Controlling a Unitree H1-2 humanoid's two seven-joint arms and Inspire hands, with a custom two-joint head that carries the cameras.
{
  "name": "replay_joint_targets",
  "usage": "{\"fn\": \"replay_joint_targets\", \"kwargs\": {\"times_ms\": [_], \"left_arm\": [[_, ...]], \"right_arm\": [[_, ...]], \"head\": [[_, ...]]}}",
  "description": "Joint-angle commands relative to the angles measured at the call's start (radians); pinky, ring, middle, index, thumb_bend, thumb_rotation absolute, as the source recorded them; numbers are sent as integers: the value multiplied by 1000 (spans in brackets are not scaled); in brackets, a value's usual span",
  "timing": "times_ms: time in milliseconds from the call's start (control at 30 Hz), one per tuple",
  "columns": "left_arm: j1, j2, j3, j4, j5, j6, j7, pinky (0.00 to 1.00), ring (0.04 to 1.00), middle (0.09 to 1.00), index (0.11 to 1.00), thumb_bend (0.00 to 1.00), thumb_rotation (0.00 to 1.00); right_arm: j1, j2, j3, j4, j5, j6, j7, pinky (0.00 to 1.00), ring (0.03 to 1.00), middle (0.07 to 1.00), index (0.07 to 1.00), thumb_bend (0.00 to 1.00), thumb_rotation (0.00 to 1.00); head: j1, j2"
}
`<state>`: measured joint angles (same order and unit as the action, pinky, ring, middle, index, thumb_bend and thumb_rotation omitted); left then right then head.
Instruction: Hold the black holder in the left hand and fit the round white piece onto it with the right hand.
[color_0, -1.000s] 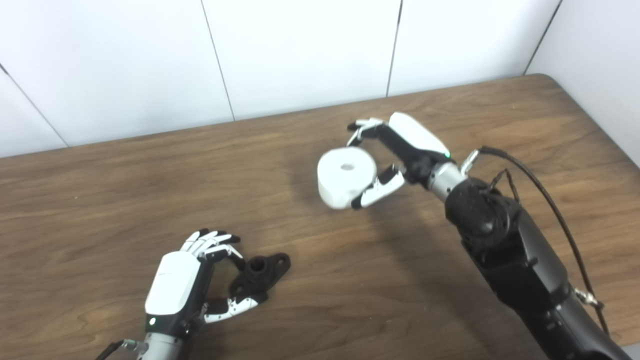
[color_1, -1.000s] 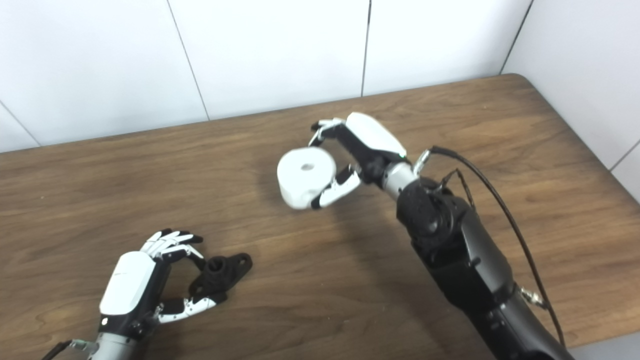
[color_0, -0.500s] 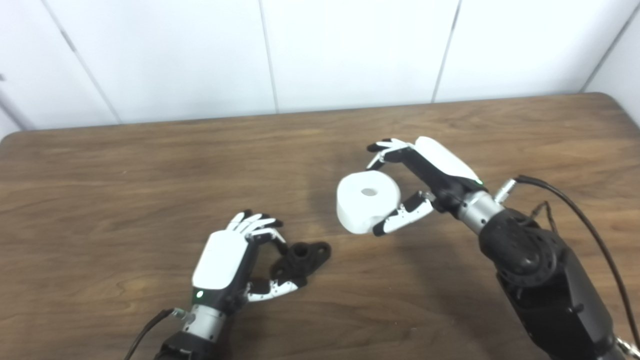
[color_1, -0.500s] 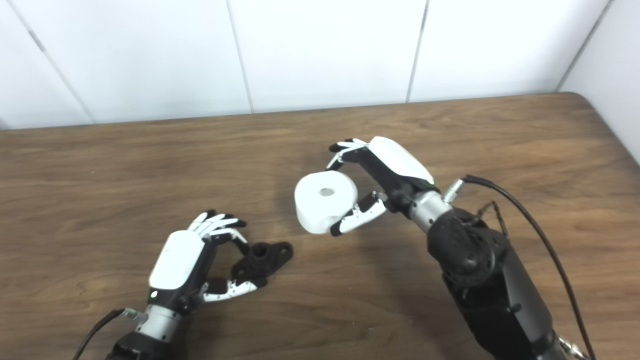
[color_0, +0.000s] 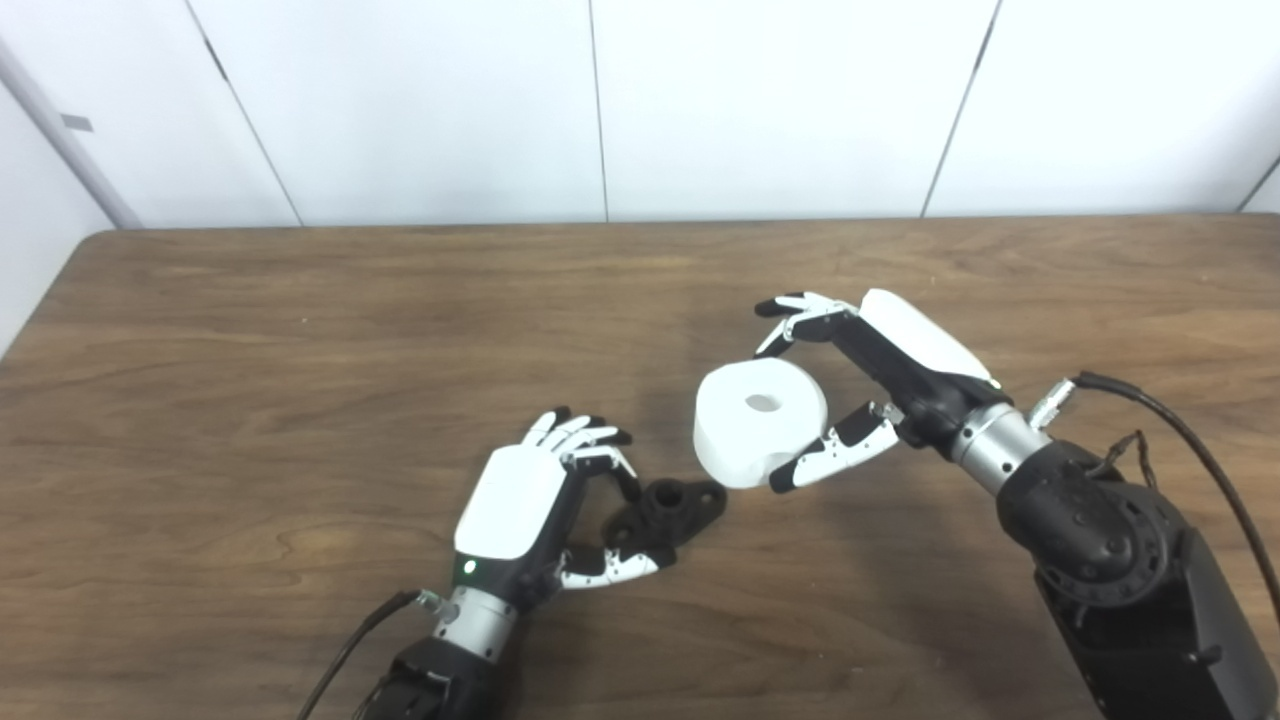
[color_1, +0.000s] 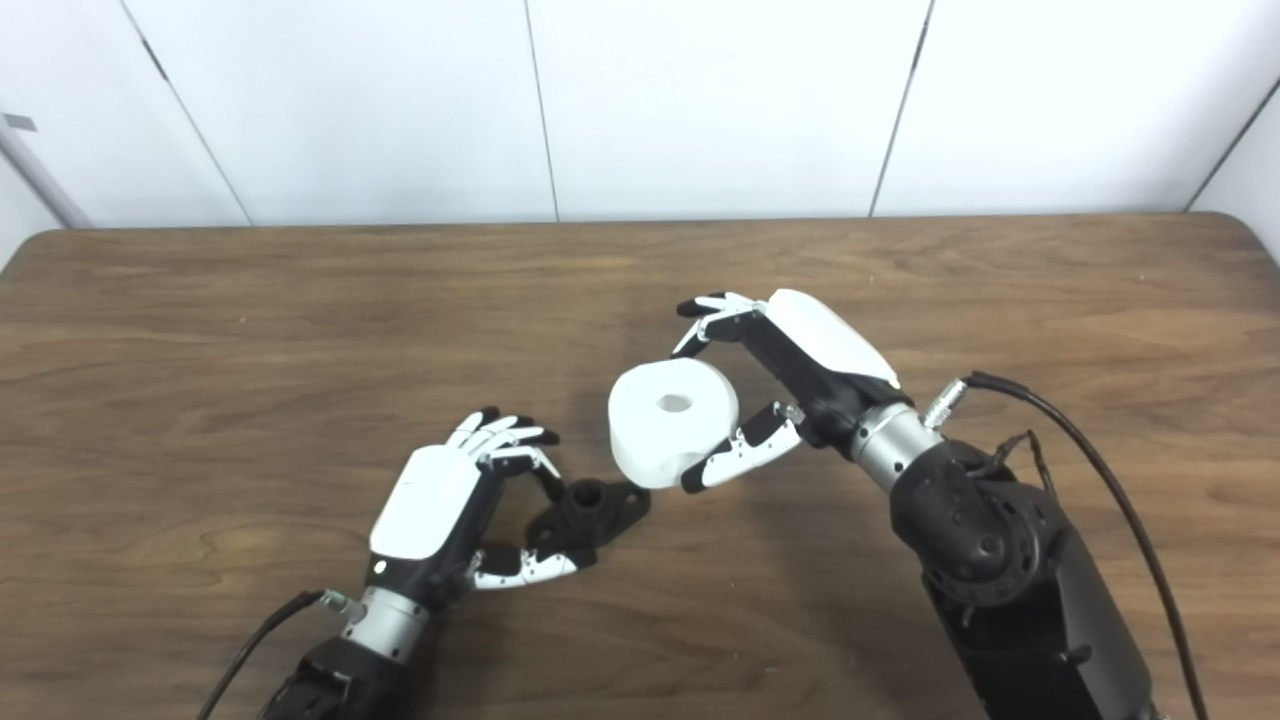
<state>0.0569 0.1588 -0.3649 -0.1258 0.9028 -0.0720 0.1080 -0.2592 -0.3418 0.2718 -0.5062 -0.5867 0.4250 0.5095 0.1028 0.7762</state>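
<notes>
With the camera having shifted, the right hand (color_0: 880, 375), pinching the white piece (color_0: 760, 422), is now nearing the black holder (color_0: 665, 512), which the left hand (color_0: 530, 510) is pinching on the table (color_0: 250, 400), so fitting looks imminent.

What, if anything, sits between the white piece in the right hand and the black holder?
Nothing visible. The round white piece, held by the right hand, hangs just up and right of the black holder in the left hand; only bare table lies between.
</notes>
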Motion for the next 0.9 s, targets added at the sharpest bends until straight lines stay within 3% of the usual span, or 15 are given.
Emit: {"fn": "replay_joint_targets", "kwargs": {"times_ms": [0, 533, 867], "left_arm": [[42, -24, -36, 72, 4, -4, 17, 935, 855, 781, 484, 524, 58], [28, -21, -43, 54, 1, 19, 5, 934, 860, 782, 484, 524, 57], [26, -19, -42, 46, 1, 27, -4, 933, 858, 782, 484, 525, 58]], "right_arm": [[-53, 11, 1, -29, 9, -29, -11, 970, 952, 882, 484, 526, 139], [-76, 30, 40, -18, -2, -10, 11, 995, 947, 880, 484, 526, 139], [-52, 28, 67, -7, -22, -18, 20, 1000, 945, 878, 484, 525, 138]], "head": [[-5, 11], [-15, 62], [-6, 75]]}}
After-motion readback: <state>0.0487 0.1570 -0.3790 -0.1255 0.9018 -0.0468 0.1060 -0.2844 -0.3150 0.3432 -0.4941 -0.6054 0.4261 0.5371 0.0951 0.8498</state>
